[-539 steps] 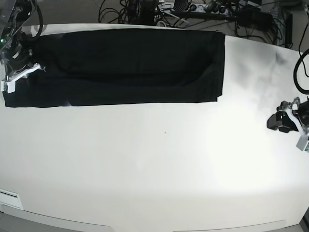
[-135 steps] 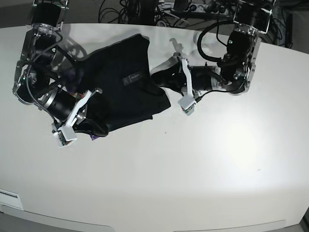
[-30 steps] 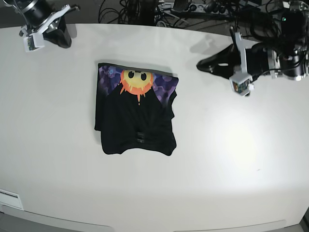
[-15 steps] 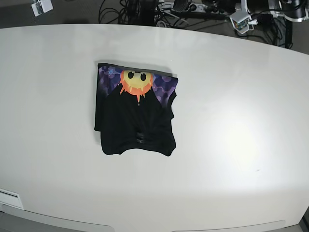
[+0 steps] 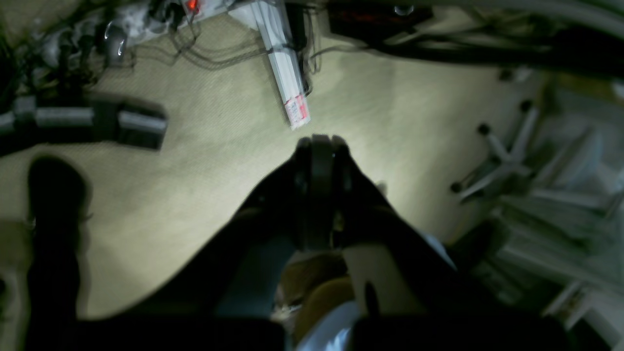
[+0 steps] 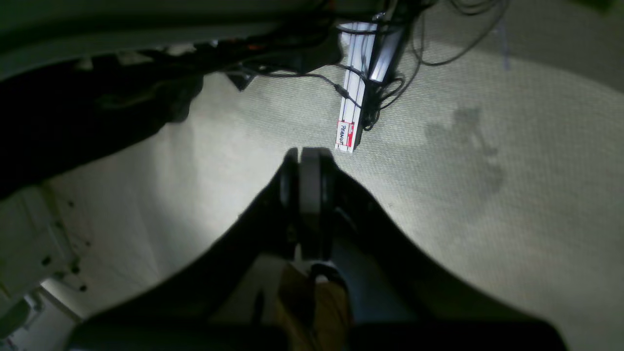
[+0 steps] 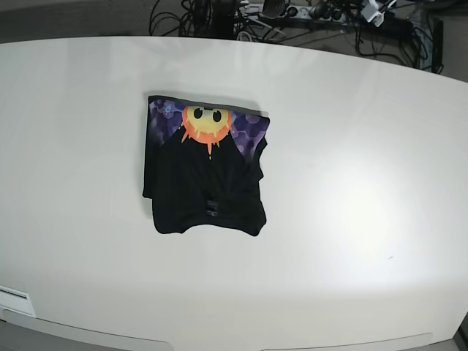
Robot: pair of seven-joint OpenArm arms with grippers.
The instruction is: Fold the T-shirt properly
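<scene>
The black T-shirt (image 7: 206, 183) lies folded into a compact rectangle left of the table's middle in the base view. Its orange-yellow sun-face print (image 7: 207, 125) on purple honeycomb shows along the far edge. Neither wrist view shows the shirt. My left gripper (image 5: 317, 144) is shut and empty, pointing at the carpeted floor. My right gripper (image 6: 308, 153) is also shut and empty, over the floor. Both arms are off the table; only a small white tip (image 7: 376, 10) shows at the top right edge of the base view.
The white table (image 7: 351, 219) fills the base view. Cables and power gear (image 7: 292, 13) lie behind its far edge. The wrist views show a silver metal profile (image 5: 288, 78) (image 6: 358, 92), cables and a chair base (image 5: 502, 156) on the floor.
Both arms have pulled back off the table and almost out of the base view. The folded T-shirt has not moved.
</scene>
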